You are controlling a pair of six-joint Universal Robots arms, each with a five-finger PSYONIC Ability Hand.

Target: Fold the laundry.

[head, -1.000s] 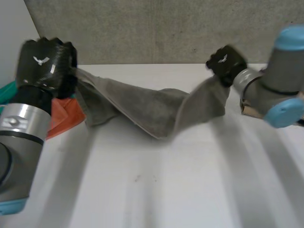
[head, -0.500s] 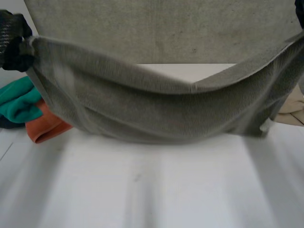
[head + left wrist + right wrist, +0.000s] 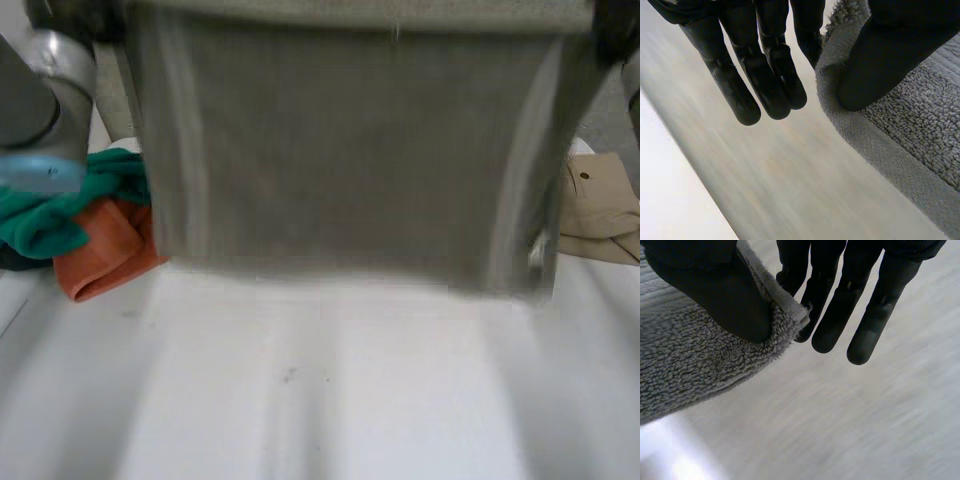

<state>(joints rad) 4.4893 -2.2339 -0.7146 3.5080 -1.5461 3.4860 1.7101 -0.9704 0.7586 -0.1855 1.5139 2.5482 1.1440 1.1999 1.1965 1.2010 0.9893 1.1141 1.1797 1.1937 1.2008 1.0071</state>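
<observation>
Head view: the grey towel [image 3: 340, 150] hangs spread wide above the table [image 3: 330, 400]. A green cloth [image 3: 50, 215] and an orange cloth [image 3: 100, 255] lie at the table's left edge, a beige garment [image 3: 600, 205] at its right. Left wrist view: the left hand [image 3: 875, 55] pinches a towel corner between thumb and finger. Right wrist view: the right hand [image 3: 705, 285] pinches another corner likewise.

You have a white surface [image 3: 330, 400] in front of you, with an orange cloth [image 3: 100, 250] bunched up on it. A green cloth [image 3: 60, 205] lies just beside the orange cloth, touching it and partly over it. Well apart from the orange cloth, across the bare middle of the surface, you can see a folded beige garment [image 3: 600, 205]. A small dark speck [image 3: 288, 375] marks the bare stretch between them.
</observation>
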